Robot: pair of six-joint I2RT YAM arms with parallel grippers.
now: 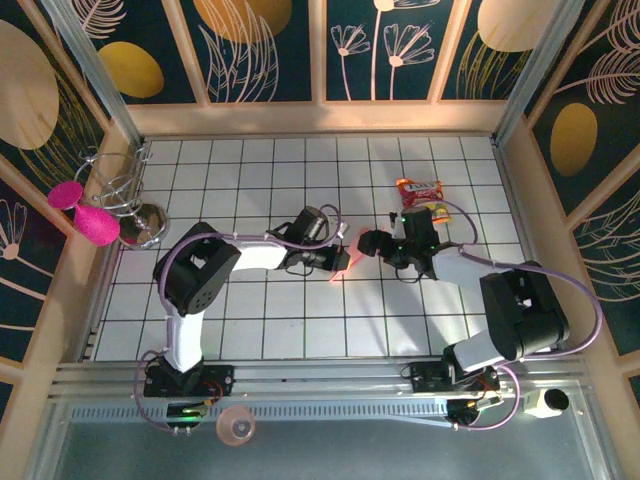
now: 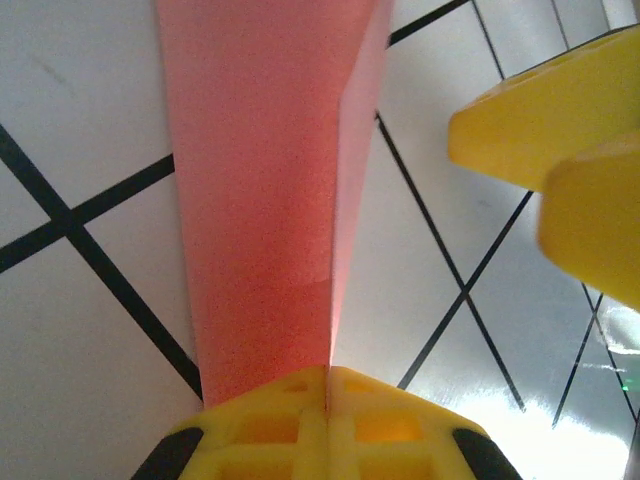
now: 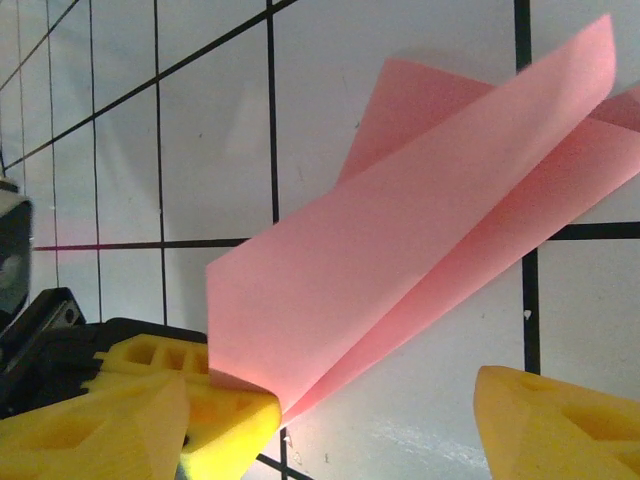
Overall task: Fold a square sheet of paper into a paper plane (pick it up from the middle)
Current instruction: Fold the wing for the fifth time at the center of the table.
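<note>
The salmon-pink sheet of paper is folded into a narrow paper plane (image 2: 260,200) with a central crease. My left gripper (image 2: 328,372) is shut on one end of it, yellow jaws pressed together just above the tiled floor. In the top view that left gripper (image 1: 330,260) holds the pink paper (image 1: 341,264) mid-table. My right gripper (image 1: 368,243) faces it from the right. In the right wrist view the paper plane (image 3: 400,260) slants up to the right, and my right gripper (image 3: 330,400) stands open around its pinched end. The right gripper's yellow fingers (image 2: 540,130) show beside the paper.
A red-and-yellow snack packet (image 1: 420,192) lies behind the right gripper. A magenta goblet (image 1: 80,212) and a wire stand (image 1: 122,180) sit at the far left by the wall. Wooden walls (image 1: 520,200) bound the white tiled floor (image 1: 260,310).
</note>
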